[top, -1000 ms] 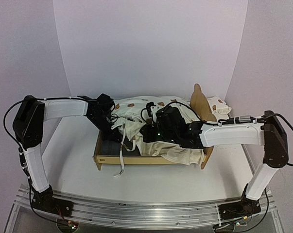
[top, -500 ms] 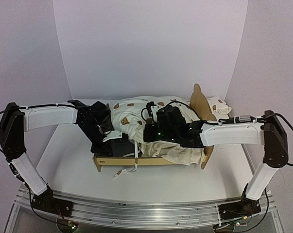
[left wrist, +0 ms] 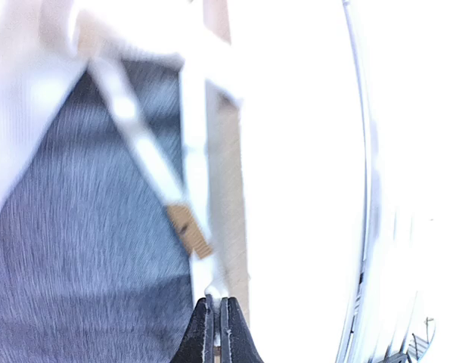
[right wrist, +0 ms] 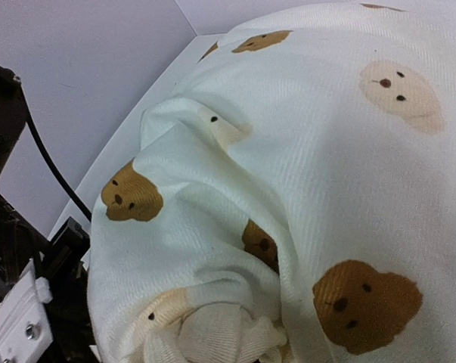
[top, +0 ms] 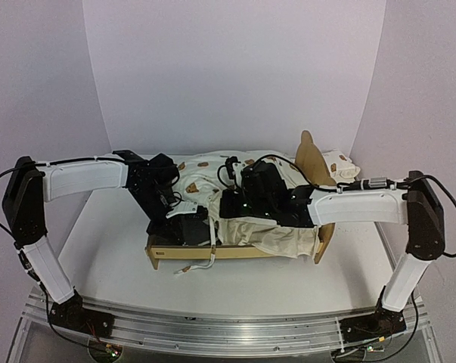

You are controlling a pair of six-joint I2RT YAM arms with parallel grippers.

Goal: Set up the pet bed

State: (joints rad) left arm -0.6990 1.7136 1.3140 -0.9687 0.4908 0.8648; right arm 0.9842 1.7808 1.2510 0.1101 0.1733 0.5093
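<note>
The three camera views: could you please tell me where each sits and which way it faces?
Top external: above and behind the bases, facing forward and down at the light plywood pet bed; both arms show.
Left wrist: looks down past the shut left gripper at the bed's dark grey base.
Right wrist: close over the cream bear-print cushion; own fingers unseen.
Shared: top and right-wrist views both show the cushion.

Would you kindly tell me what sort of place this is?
Probably a robotics lab booth: plain white backdrop, two arms on a metal rail, a white table holding a pet bed.
</note>
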